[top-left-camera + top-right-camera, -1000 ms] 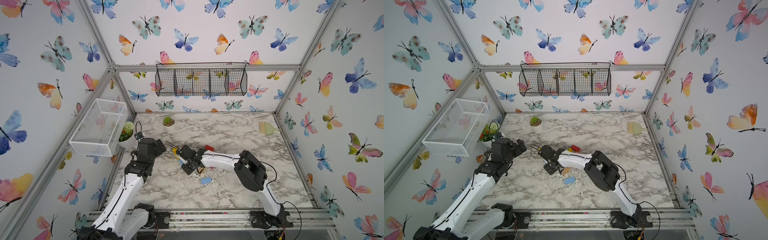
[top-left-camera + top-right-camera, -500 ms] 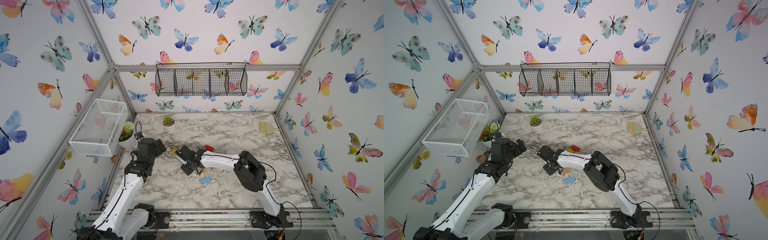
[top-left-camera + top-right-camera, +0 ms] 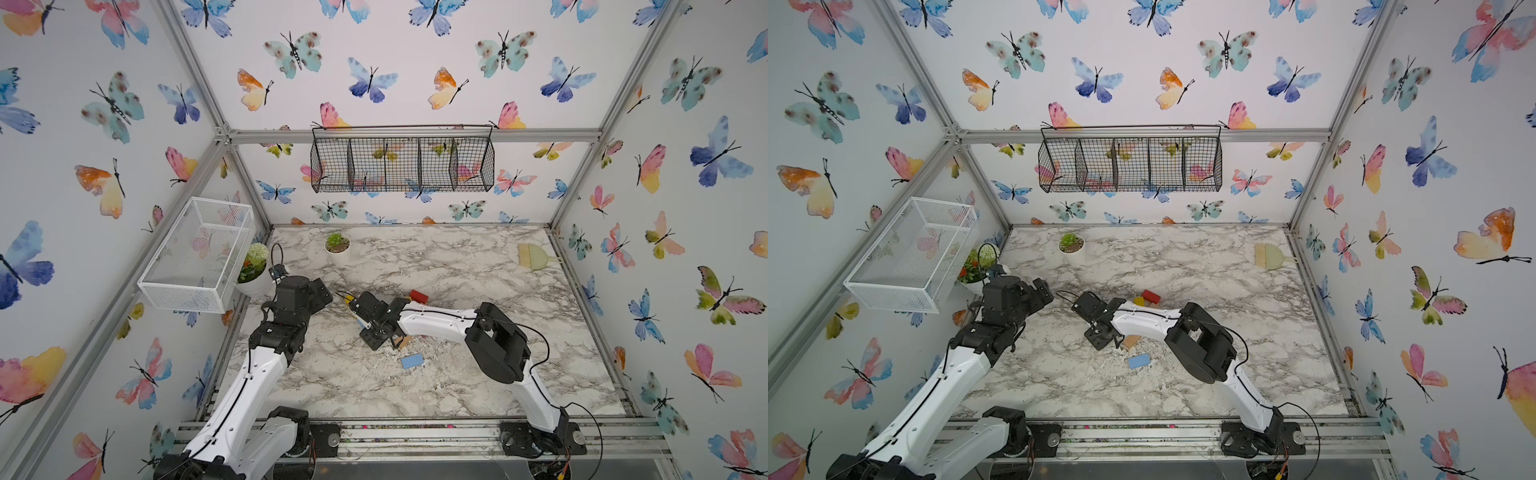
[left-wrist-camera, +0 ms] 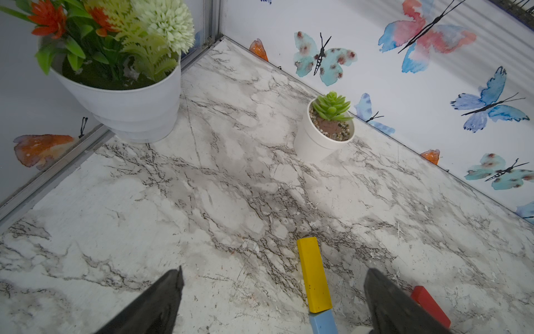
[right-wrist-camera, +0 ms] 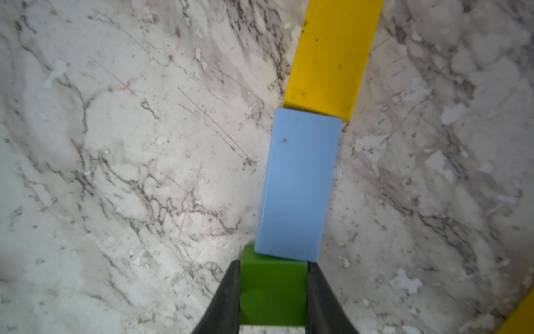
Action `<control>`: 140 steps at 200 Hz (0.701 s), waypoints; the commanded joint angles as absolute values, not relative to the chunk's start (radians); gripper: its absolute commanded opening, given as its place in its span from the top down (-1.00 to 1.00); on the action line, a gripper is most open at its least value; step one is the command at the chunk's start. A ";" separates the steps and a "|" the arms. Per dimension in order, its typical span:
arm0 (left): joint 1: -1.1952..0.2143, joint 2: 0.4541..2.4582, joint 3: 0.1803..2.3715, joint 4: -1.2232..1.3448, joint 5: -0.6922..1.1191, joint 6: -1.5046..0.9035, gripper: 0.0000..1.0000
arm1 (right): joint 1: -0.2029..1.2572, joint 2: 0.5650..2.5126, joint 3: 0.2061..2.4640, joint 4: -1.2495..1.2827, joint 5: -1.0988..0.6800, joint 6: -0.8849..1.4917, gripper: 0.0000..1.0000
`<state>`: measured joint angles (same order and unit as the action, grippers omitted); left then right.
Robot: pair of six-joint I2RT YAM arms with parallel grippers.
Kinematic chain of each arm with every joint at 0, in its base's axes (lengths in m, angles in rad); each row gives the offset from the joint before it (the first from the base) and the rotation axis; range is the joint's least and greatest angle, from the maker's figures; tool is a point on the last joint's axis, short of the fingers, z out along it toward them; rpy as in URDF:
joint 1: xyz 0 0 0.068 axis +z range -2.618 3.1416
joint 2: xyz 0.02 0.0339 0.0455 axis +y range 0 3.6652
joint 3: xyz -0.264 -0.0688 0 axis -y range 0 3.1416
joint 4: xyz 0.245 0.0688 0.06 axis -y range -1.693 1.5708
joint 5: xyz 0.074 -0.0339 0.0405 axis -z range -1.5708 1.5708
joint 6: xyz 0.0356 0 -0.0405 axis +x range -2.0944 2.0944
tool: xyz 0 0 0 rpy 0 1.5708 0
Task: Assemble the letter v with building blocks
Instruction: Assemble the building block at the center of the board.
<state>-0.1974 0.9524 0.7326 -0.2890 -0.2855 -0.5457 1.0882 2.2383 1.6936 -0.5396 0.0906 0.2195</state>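
Observation:
My right gripper (image 5: 273, 289) is shut on a green cube (image 5: 273, 292), low over the marble. The cube's far face touches a light-blue bar (image 5: 299, 185), which butts end to end against a yellow bar (image 5: 332, 57); together they form one slanted line. In both top views the right gripper (image 3: 371, 332) covers the cube. My left gripper (image 4: 274, 274) hangs open and empty over the yellow bar (image 4: 313, 277), with a red bar (image 4: 430, 305) beside it. A loose light-blue bar (image 3: 411, 360), a tan block (image 3: 402, 341) and a red block (image 3: 419, 296) lie near the right arm.
A white flower pot (image 3: 254, 270) and a small succulent pot (image 3: 337, 245) stand at the back left. A green hand brush (image 3: 534, 252) lies at the back right. A white wire basket (image 3: 199, 253) and a black wire basket (image 3: 402, 160) hang on the walls.
My right gripper has edged very slightly to the left with the green cube. The left arm has not moved.

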 commanded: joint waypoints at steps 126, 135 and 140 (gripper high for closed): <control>-0.191 0.936 0.732 -0.290 -0.279 -0.537 -0.97 | 1.092 2.210 1.675 -0.585 0.134 0.252 -0.26; -0.190 0.935 0.731 -0.291 -0.279 -0.538 -0.97 | 1.092 2.191 1.662 -0.576 0.142 0.254 -0.30; -0.190 0.934 0.733 -0.291 -0.281 -0.537 -0.97 | 1.092 2.182 1.656 -0.572 0.146 0.256 -0.33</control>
